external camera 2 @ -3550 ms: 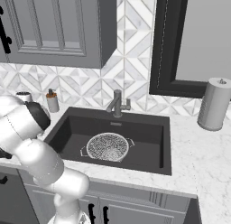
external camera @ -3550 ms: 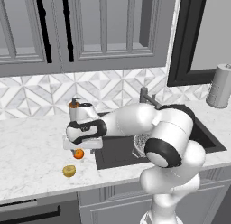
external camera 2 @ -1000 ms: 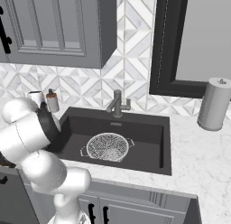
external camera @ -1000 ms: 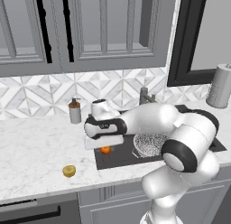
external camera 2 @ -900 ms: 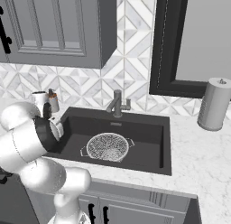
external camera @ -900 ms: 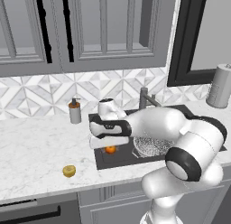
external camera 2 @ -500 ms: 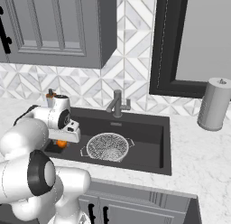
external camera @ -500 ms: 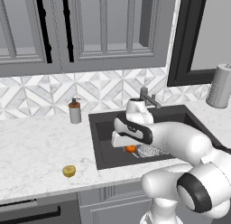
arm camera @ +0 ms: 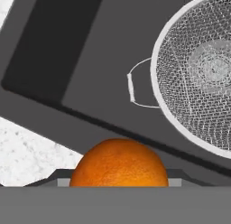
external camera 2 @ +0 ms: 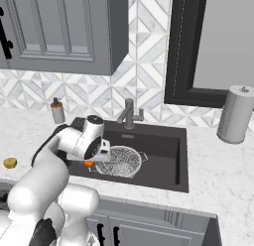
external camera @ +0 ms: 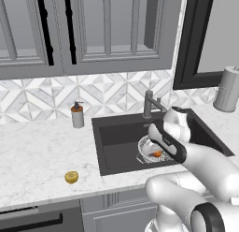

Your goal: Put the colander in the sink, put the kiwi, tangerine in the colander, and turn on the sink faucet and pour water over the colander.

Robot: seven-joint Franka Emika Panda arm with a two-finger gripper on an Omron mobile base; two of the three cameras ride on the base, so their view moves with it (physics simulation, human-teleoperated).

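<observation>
the large rectangular dark charcoal sink [external camera: 121, 147] set in white marble holds the wide round perforated silvery colander [external camera 2: 118, 161], which rests on the basin floor near the middle. this step of the task is complete.

the white arm has swung across from the marble counter on the left, where it stood a few seconds ago, to a position over the sink. the two-finger gripper [external camera 2: 92, 158] now hangs at the left rim of the colander in the right base view, and over the colander's near side in the left base view.

the small bright orange round tangerine [arm camera: 119, 163] has travelled with the hand. it sits between the fingers at the bottom of the hand view, so the fingers are clasped on it. the colander rim lies up and to the right of the fruit in that view; the tangerine appears beside the bowl rather than squarely over it, so a short further move toward the centre seems needed before release.

the small yellowish-brown kiwi [external camera: 71, 177] remains on the counter, well apart from the sink, as before. it is the next item to fetch.

the short dark grey faucet [external camera 2: 129, 114] stands behind the basin, and no water shows.
</observation>
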